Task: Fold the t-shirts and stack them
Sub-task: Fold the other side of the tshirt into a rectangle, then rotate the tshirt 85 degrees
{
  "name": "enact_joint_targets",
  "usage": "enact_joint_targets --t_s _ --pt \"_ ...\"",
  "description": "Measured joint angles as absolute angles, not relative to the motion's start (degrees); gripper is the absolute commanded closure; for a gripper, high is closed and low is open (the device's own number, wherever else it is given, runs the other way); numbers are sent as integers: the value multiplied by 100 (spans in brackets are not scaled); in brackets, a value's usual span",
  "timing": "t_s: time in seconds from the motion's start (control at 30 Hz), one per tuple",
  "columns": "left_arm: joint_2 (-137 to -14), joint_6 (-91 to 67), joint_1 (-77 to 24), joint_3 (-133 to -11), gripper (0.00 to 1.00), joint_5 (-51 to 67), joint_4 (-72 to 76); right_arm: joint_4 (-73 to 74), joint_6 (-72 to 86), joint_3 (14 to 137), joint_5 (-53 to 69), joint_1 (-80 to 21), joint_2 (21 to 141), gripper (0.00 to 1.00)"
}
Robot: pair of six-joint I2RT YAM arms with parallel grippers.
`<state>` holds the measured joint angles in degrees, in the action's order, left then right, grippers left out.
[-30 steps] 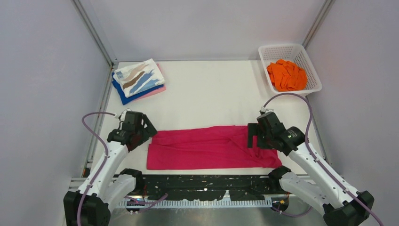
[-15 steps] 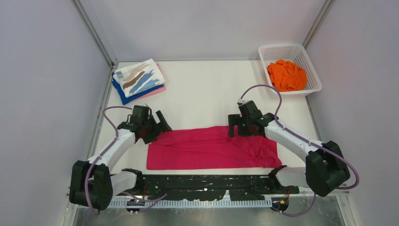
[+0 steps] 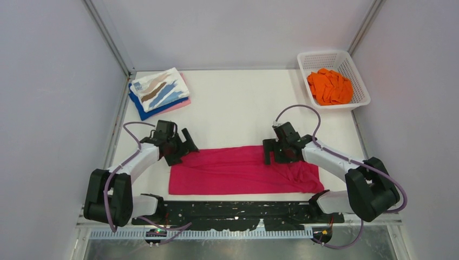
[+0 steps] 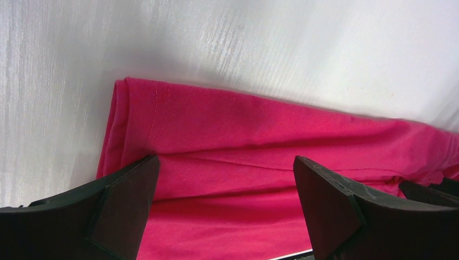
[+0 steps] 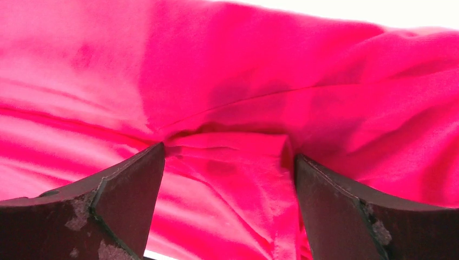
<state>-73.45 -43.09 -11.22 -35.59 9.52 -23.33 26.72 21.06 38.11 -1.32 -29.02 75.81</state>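
The magenta t-shirt [image 3: 238, 170] lies as a long folded strip across the near middle of the table. My left gripper [image 3: 181, 149] is open at the strip's far left corner, its jaws spread over the cloth [image 4: 227, 162] with nothing between them. My right gripper [image 3: 275, 154] is open low over the far edge, right of the middle, its jaws pressing either side of a rumpled fold [image 5: 227, 151]. The white streaked t-shirt [image 3: 159, 89] tops a folded stack on the blue one [image 3: 142, 111] and the pale pink one [image 3: 181, 105] at the far left. The orange t-shirt [image 3: 329, 86] lies crumpled in the basket.
The white lattice basket [image 3: 314, 59] stands at the far right corner. Grey walls and metal posts close in the white table [image 3: 238, 108]. The black arm-base rail [image 3: 233, 214] runs along the near edge.
Both arms have reached forward and inward from the strip's ends to its far edge. In the last half second they only settled slightly lower over the cloth.
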Motion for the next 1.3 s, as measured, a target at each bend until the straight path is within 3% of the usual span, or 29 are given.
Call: enact_joint_targets --t_s 0.27,0.53,0.83,1.07,1.3 --pt "-7244 -4311 -1122 -3559 0 854 -2401 2628 2132 3398 1313 -3048 6650 5" --pt "-6847 -4307 -1122 -3559 0 615 -2659 2904 2265 3343 2486 -4053 5913 4" --pt "-6331 -4305 -1129 -3568 0 429 -3074 3721 2338 3684 1385 -4032 5424 5" --pt "-6259 -4296 -1796 -3903 0 473 -3144 3730 3065 3352 875 -3085 4930 5" --pt "-7157 -4276 -2383 -4285 0 696 -2797 3334 3701 2178 1142 -1793 4729 5"
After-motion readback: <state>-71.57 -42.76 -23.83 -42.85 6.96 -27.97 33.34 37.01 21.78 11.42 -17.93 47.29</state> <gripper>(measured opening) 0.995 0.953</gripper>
